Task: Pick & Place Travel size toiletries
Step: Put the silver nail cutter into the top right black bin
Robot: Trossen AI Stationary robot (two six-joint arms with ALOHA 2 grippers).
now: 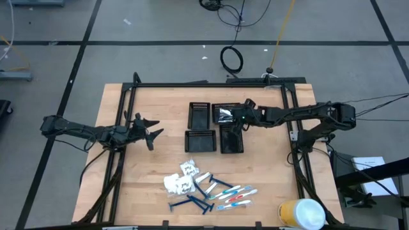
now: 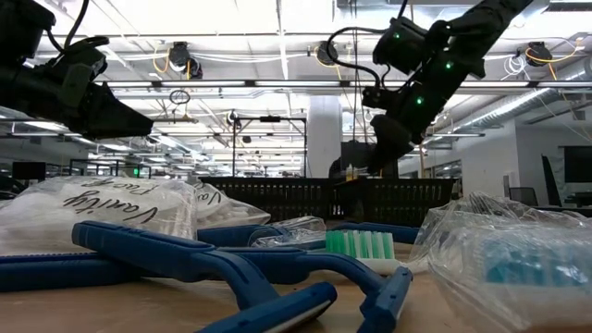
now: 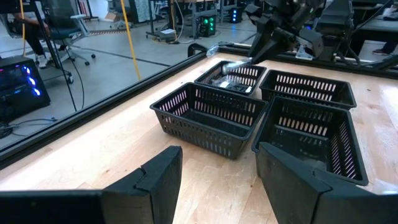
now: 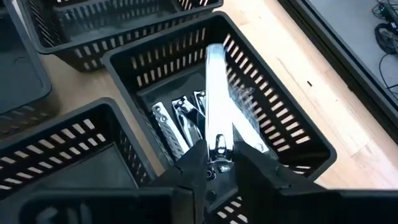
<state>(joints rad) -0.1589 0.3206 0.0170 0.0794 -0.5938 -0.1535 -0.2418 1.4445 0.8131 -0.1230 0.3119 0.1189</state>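
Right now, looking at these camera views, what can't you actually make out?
- High view: contents of the back right tray; too small, the gripper covers part.
- Low view: the razors are blurred and cut off by the edge.

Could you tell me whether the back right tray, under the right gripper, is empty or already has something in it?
Not empty. The tray holds silvery nail clippers on its floor, and the right gripper hangs over it with a nail clipper between its fingers.

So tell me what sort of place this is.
Likely a robotics lab or workshop: a framed wooden table on a tape-marked concrete floor, an office chair beyond, and exposed ceiling ducts and lights.
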